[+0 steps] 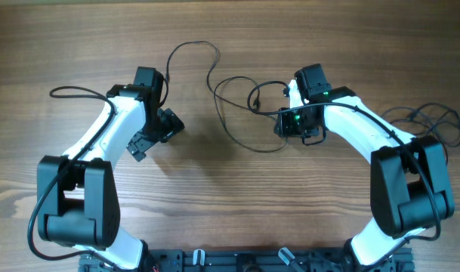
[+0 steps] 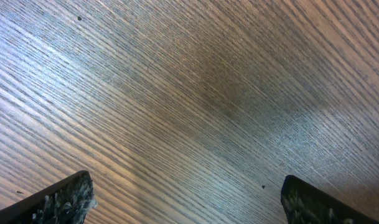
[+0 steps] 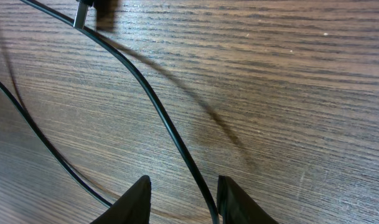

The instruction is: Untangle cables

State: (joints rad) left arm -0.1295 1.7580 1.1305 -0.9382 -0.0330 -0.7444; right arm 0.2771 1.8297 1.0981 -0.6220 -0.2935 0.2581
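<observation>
Thin black cables (image 1: 231, 131) lie in loose loops on the wooden table at centre, with one strand (image 1: 193, 45) arcing toward the back. My right gripper (image 1: 287, 121) is at the loops' right side. In the right wrist view its fingers (image 3: 184, 190) are slightly apart with one cable (image 3: 158, 112) running between them, close against the right finger and lifted off the wood. That cable leads to a small plug (image 3: 83, 11), and a second strand (image 3: 46, 146) lies to the left. My left gripper (image 1: 154, 134) is wide open over bare wood (image 2: 186, 186), left of the cables.
A bunch of black wires (image 1: 430, 121) lies at the right edge by the right arm. A black wire (image 1: 71, 92) loops beside the left arm. The arms' base rail (image 1: 237, 261) runs along the front edge.
</observation>
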